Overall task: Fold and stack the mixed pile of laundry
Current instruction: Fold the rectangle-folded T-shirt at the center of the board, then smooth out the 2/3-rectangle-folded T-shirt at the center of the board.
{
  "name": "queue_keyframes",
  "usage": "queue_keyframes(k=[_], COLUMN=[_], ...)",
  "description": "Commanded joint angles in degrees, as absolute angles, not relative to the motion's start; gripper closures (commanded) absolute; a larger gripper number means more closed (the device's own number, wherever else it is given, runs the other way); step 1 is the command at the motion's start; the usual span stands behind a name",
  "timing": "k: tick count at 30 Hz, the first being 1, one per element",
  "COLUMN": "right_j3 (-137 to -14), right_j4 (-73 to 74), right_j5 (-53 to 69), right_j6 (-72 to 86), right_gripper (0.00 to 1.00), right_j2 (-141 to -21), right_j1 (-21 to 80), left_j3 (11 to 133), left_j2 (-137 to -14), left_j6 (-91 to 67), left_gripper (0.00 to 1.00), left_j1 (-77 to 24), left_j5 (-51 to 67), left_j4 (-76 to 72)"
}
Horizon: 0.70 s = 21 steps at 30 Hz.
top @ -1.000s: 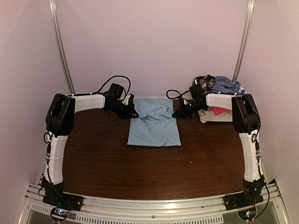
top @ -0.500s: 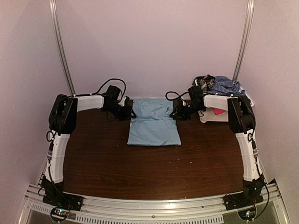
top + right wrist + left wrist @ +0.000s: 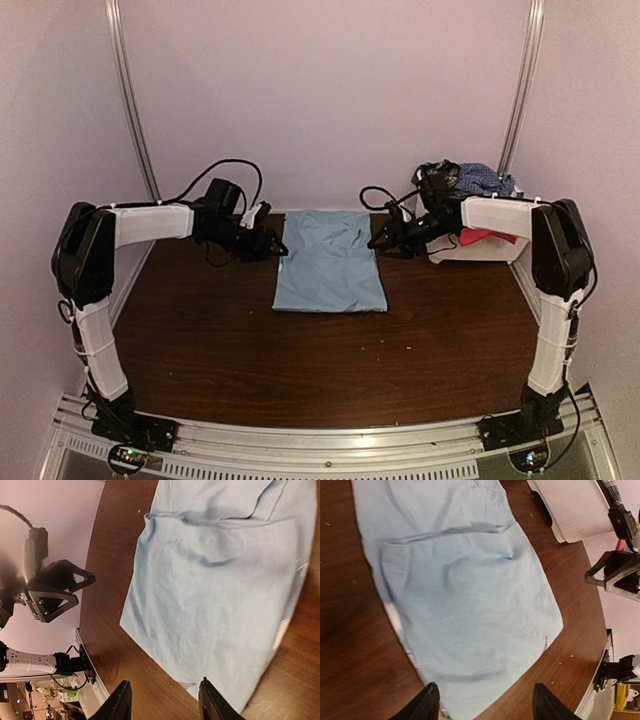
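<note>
A light blue T-shirt [image 3: 328, 262] lies folded flat at the back middle of the table, also seen in the left wrist view [image 3: 460, 590] and the right wrist view [image 3: 220, 590]. My left gripper [image 3: 272, 243] hovers at its left edge, open, with nothing between its fingers [image 3: 487, 702]. On the opposite side my right gripper [image 3: 380, 242] stands open and empty beside the shirt's right edge [image 3: 164, 697]. The rest of the mixed laundry pile [image 3: 465, 180] sits heaped at the back right, blue check and dark pieces on top, a hot pink piece [image 3: 480, 236] lower down.
A white basket [image 3: 470, 250] holds the pile at the back right corner. Brown tabletop [image 3: 330, 360] stretches in front of the shirt. Walls close the back and sides. Both arms reach in from the sides, elbows out.
Both grippers have gone from shut to open and let go of the shirt's side edges. The shirt's top now lies flat. Both arms' elbows have swung outward.
</note>
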State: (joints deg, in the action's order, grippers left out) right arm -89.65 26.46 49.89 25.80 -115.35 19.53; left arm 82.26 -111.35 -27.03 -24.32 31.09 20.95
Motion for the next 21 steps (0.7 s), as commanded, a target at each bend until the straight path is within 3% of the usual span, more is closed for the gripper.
queue_keyframes(k=[1, 9, 16, 21], right_j3=[-80.44, -69.93, -63.48, -59.87], right_j4=[18.39, 2.13, 4.88, 11.68], right_j5=[55.74, 59.94, 59.09, 58.98], right_j6=[31.29, 40.45, 36.22, 30.77], right_gripper=[0.55, 0.58, 0.6, 0.6], right_j2=[-113.95, -119.32, -120.0, -113.67], right_j1=[25.88, 28.22, 24.68, 23.94], left_j3=[75.71, 65.33, 57.92, 51.84], left_j2=[-111.52, -115.57, -116.42, -110.35], left_j6=[-31.91, -44.63, -44.84, -43.91], left_gripper=[0.41, 0.46, 0.48, 0.47], left_j1=[-31.89, -35.33, -32.97, -32.74], left_j5=[37.45, 37.41, 37.97, 38.11], left_j4=[9.93, -6.56, -7.97, -7.89])
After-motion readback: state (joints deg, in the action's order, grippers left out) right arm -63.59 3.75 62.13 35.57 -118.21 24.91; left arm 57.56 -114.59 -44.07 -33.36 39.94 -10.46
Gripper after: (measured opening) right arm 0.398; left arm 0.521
